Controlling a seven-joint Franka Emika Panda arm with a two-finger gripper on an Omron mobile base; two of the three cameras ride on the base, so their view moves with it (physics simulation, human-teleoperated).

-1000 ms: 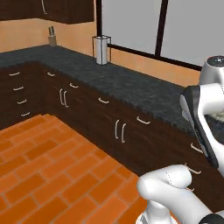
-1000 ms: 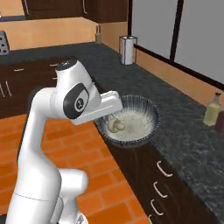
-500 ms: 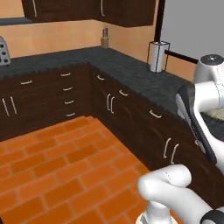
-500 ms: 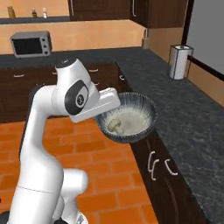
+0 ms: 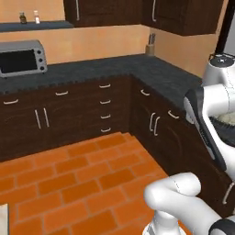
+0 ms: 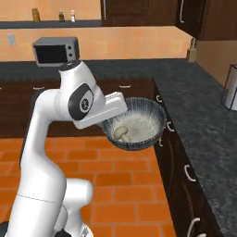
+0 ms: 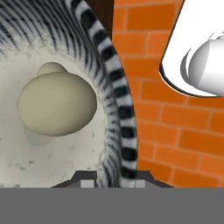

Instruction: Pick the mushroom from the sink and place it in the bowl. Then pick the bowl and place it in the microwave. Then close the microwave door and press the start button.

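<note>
My gripper [image 6: 112, 118] is shut on the left rim of the bowl [image 6: 141, 124] and carries it in the air over the orange brick floor, beside the counter's front. The cream-white mushroom [image 6: 121, 134] lies inside the bowl. In the hand view the bowl's striped rim [image 7: 119, 101] runs down between my fingertips at the gripper [image 7: 116, 177], with the mushroom [image 7: 57, 105] on the bowl's pale bottom to the left. A slice of the bowl [image 5: 223, 125] also peeks out behind my arm in the left base view. The sink, the microwave and its door are out of view.
An L-shaped dark counter [image 6: 199, 92] with dark drawers runs along the back wall and the right. A grey countertop oven [image 5: 21, 57] [image 6: 55, 51] stands on it. A knife block [image 5: 150, 43] sits in the corner and a steel canister [image 6: 230, 87] at the right. The brick floor [image 5: 69, 174] is open.
The whole picture has swept sideways, so the base has turned: the corner and canister slid right and the grey oven came into view. The bowl with the mushroom stays in my grip.
</note>
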